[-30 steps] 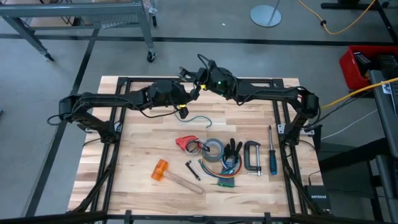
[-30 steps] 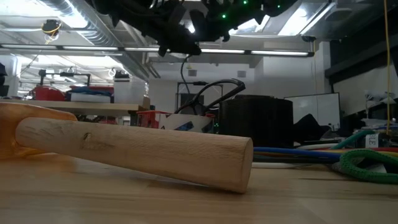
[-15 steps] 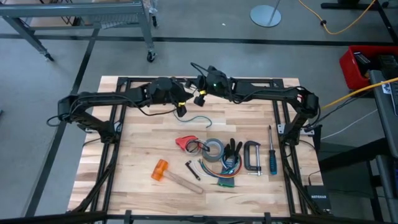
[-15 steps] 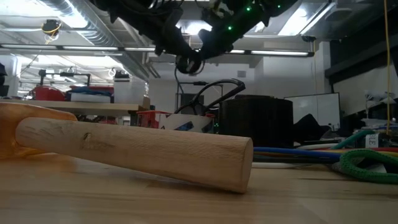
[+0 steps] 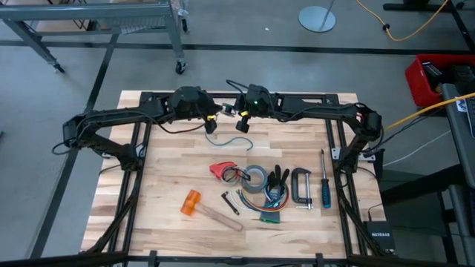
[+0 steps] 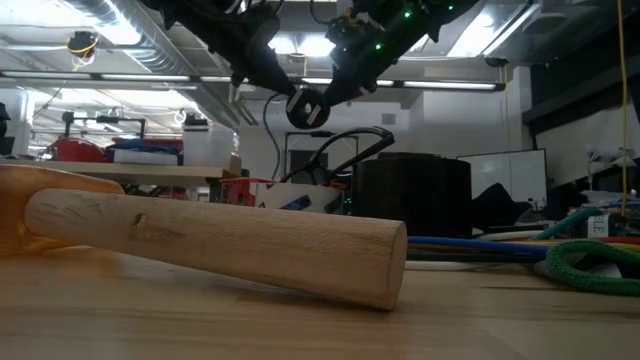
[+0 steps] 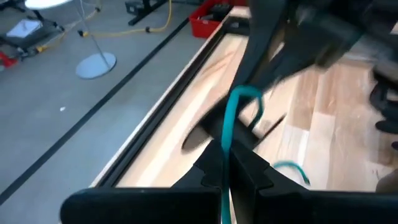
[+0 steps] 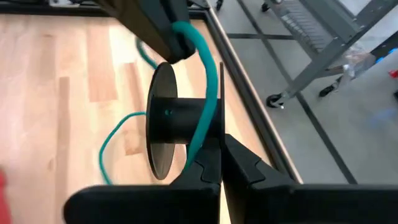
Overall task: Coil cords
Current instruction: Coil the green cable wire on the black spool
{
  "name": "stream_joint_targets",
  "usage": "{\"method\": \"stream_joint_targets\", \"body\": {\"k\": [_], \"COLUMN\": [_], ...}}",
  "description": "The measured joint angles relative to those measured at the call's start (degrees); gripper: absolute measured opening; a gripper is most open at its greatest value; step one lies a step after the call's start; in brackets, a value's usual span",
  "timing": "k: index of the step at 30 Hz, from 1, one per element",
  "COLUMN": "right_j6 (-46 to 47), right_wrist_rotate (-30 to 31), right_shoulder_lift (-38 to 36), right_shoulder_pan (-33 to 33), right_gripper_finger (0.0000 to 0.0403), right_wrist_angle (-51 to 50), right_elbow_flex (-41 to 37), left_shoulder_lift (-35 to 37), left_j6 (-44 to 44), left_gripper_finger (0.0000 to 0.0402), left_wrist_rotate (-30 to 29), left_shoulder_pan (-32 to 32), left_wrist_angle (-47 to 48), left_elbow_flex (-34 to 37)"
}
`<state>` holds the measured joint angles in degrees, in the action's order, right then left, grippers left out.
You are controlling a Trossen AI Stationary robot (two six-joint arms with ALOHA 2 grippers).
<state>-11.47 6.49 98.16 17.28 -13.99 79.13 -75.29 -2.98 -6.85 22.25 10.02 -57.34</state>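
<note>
A thin teal-green cord (image 5: 239, 142) runs from the table up to both grippers, above the far middle of the table. My left gripper (image 5: 210, 123) is shut on the cord (image 7: 231, 118). My right gripper (image 5: 241, 123) is close beside it, shut on a small black spool (image 8: 163, 118) that shows as a dark disc in the low view (image 6: 305, 107). The cord passes over the spool's hub. Its loose end lies curled on the wood (image 8: 115, 134). My left gripper pinches the teal cord (image 7: 224, 148) between its two shut fingers, a single strand; the fingers point down, slanting toward the right arm. The cord rises from the tips in a slack loop (image 7: 247, 94) toward the spool, clear of the table. My right gripper pinches the spool's near flange (image 8: 217, 106), seen edge-on, between its two fingers. The spool is lifted clear with its hub (image 8: 186, 115) lying level. The teal cord (image 8: 208, 81) arches over the hub and down to the fingertips.
Tools lie on the near half of the table: a red clamp (image 5: 222, 170), a tape roll (image 5: 256, 178), a C-clamp (image 5: 300, 185), a blue screwdriver (image 5: 324, 185), a bundle of coloured wires (image 5: 269, 213) and a hammer (image 5: 202, 208), whose handle (image 6: 215, 240) fills the low view.
My right gripper has come down and toward the table's near edge with the spool, up to my left gripper. My left gripper has gone a little toward the far-left, still shut on the cord, which now loops over the spool.
</note>
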Motion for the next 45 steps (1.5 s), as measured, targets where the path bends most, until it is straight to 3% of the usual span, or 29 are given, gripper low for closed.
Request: {"method": "stream_joint_targets", "body": {"k": [12,20,34,45], "right_j6": [2.1,4.6,5.6,5.1], "right_wrist_rotate": [-4.0,-6.9,-6.1,-5.6], "right_shoulder_lift": [-7.4,-8.5,-8.6,-9.2], "right_shoulder_pan": [0.0,0.0,0.0,0.0], "right_gripper_finger": [0.0001,0.0001,0.0001,0.0001], "right_wrist_angle": [-2.1,4.1,17.8,19.2], "right_elbow_flex": [-0.1,-0.1,-0.2,0.2], "left_shoulder_lift": [0.0,0.0,0.1,-0.1], "left_j6": [-0.1,0.0,-0.8,-1.7], "left_gripper_finger": [0.0000,0.0003,0.0003,0.0079], "left_wrist_rotate": [0.0,0.0,-0.1,-0.4], "left_shoulder_pan": [1.4,0.9,-2.4,-1.9], "left_wrist_angle": [2.8,2.2,-10.7,-8.6], "left_elbow_flex": [-0.1,-0.1,-0.1,0.2]}}
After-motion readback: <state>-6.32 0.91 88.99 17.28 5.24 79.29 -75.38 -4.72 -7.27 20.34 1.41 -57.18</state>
